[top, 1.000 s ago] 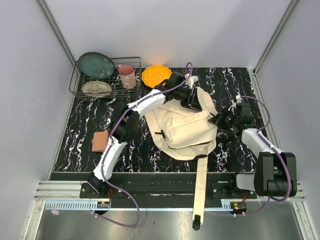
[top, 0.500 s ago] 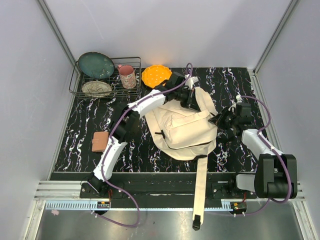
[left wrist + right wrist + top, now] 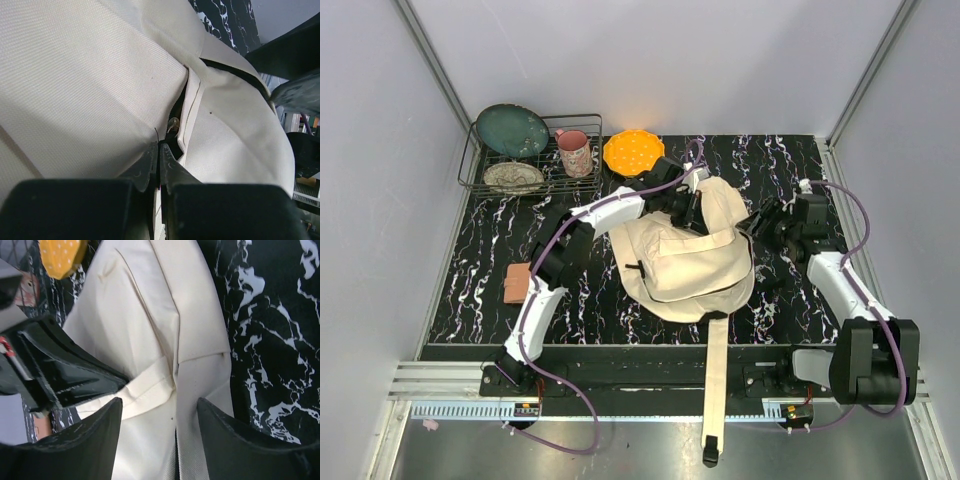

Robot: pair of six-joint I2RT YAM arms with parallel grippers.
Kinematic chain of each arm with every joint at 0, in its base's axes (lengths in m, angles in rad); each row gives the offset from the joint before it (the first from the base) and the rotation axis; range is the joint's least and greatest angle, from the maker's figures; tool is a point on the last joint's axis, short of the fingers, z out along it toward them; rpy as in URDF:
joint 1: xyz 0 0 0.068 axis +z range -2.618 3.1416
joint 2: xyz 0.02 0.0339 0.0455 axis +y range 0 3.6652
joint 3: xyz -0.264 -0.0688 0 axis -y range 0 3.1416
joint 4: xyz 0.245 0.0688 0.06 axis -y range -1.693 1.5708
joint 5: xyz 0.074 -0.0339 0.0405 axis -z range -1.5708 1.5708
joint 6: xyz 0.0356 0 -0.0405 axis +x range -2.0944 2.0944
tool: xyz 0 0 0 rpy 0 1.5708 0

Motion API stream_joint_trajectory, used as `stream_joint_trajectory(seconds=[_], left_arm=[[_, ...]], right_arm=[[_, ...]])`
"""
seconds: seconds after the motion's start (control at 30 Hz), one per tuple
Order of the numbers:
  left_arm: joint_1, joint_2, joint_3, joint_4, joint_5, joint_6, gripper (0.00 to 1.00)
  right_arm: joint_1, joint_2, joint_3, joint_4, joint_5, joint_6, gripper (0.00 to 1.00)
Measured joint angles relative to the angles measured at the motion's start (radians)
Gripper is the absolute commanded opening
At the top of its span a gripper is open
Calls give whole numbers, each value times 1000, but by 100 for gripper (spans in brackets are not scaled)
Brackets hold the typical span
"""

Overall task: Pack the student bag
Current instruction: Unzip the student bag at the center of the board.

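The student bag [image 3: 685,265], cream canvas, lies in the middle of the black marble table, its long strap [image 3: 715,380] trailing over the near edge. My left gripper [image 3: 688,208] is at the bag's far top edge. In the left wrist view it [image 3: 159,150] is shut, its tips pinching at the black zipper line of the bag [image 3: 90,90]. My right gripper [image 3: 760,228] hovers over the bag's right side. Seen from the right wrist it [image 3: 159,407] is open, with bag cloth [image 3: 150,330] below the gap and nothing held.
A wire rack [image 3: 582,120] at the back left holds a teal plate [image 3: 512,128], a pale plate [image 3: 513,177] and a pink mug [image 3: 574,152]. An orange dish [image 3: 632,150] sits beside it. A brown wallet [image 3: 520,283] lies near the left arm.
My left gripper closed on the bag's top and drew it slightly left, bunching the cloth. My right gripper opened, let go of the bag's right edge and backed away.
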Motion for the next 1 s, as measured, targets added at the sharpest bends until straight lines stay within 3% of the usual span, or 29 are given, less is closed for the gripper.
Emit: stream_joint_trajectory(seconds=[0.13,0.3,0.8,0.93,0.97,1.0], left_arm=[[1,-5,-7,6,0,1,0],[1,-24,-23,13,-3,1,0],[1,-30,-34,35,-2,-2,0],[1,-31,-34,38,-1,-4,0],[1,-32,-35,38,-1,-5,0],[1,-34,-37,39,0,-5,0]], right_arm=[[0,19,66,-2,-10,-5,58],[1,199,201,40,-102,-28,59],[0,418,204,82,-264,-43,49],[-1,437,204,88,-269,-44,41],[-3,440,204,88,-269,-44,30],[-3,443,206,84,-267,-45,27]])
